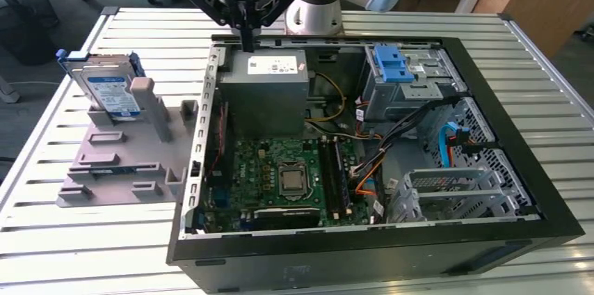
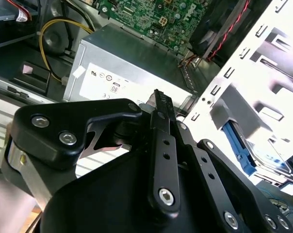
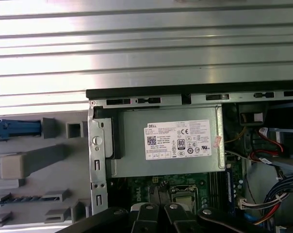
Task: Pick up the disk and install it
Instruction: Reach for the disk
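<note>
Hovering over boxy grey power supply (image 1: 264,76), black gripper (image 1: 249,46) pinched closed, empty. Flat silver disk (image 1: 110,92), blue-framed, stands upright in ridged grey holder (image 1: 121,170), outside case (image 1: 371,253), exterior view's left.

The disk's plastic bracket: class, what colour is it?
Blue. The bracket around the disk shows best in the exterior view.

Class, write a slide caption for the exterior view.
Gripper near the power supply; disk upright in the rack beside the case.
</note>
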`<state>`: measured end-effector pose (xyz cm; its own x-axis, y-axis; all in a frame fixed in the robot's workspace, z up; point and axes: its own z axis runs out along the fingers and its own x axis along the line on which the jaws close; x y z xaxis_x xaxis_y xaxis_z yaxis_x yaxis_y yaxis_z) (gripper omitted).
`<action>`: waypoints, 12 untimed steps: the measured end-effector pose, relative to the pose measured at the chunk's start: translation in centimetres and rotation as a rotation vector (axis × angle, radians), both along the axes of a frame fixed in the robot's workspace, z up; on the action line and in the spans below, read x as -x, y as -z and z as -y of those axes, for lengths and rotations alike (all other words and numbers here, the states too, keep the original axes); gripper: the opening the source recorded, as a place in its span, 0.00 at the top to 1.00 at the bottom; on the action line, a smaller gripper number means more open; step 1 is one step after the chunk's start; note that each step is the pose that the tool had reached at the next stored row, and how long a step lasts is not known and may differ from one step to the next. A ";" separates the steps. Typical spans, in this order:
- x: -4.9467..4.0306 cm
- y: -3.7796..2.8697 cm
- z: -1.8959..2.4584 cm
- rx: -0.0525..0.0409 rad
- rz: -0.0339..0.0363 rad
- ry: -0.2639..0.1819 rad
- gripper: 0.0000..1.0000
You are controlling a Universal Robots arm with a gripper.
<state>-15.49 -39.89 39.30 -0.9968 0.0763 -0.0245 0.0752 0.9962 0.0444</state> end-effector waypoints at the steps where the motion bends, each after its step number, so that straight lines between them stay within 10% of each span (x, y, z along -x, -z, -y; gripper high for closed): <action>1: 0.08 0.00 0.00 0.0000 0.0000 0.000 0.89; 12: 0.98 0.00 0.00 0.0000 0.0000 0.000 0.89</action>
